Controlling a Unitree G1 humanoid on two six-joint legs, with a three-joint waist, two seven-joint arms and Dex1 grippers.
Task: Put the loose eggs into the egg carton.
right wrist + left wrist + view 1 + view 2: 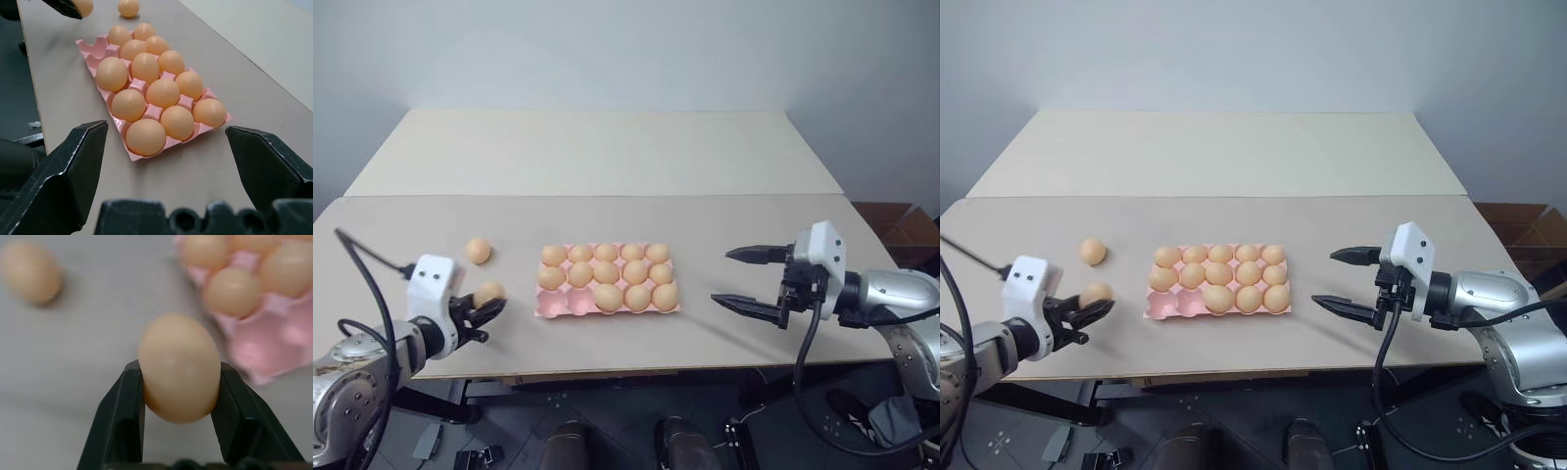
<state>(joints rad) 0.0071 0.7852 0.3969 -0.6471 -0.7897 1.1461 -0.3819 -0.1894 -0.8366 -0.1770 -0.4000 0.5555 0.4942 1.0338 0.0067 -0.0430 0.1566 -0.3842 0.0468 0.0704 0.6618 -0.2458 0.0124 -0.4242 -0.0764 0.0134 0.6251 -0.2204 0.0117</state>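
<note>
The left hand (pixel 485 315), at the near left edge of the table (pixel 607 166), was clamped on one loose egg (pixel 179 367), its two black fingers (pixel 122 416) pressing the egg's opposite sides. A second loose egg (pixel 478 251) lay on the table just beyond it, apart from the hand and left of the egg carton (pixel 554 305).

The carton sat flat at the table's centre, holding thirteen eggs. Two cups at its near left corner stood empty.

The right hand (pixel 741 276) hovered to the right of the carton, well apart from it, with its fingers spread wide and holding nothing.

Handling judgement: an egg of this kind appears light, smooth and rigid, and should be treated as fragile and liable to slip or roll. A grip across the widest part of the shell, with light pressure, looks safest.

No brand, label or readable writing appeared on the eggs, the carton or the hands.
</note>
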